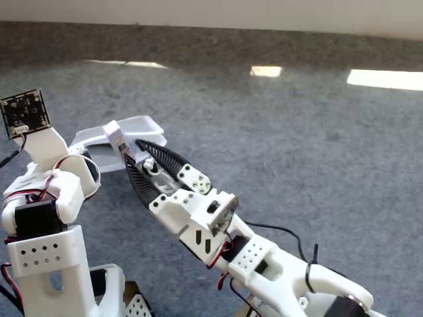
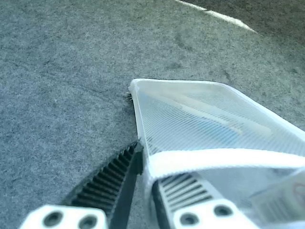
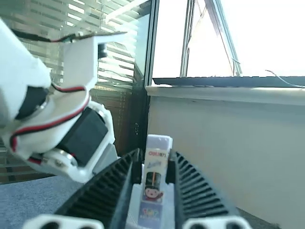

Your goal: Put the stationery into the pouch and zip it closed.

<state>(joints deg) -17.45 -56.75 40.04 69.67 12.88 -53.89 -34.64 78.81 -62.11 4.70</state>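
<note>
The grey worktop (image 1: 297, 132) lies open around both tools, its far edge well beyond them. The mesh pouch (image 2: 200, 119), probably light and floppy, stretches ahead of your left tool (image 2: 143, 191), which pinches its rim; hold there to prop the mouth. Your right tool (image 3: 155, 160) clamps a stiff, smooth eraser block (image 3: 153, 191) mid-body, just beside that rim.

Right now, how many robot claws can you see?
2. The left claw pinches the edge of the pouch. The right claw grips a white stationery block.
</note>
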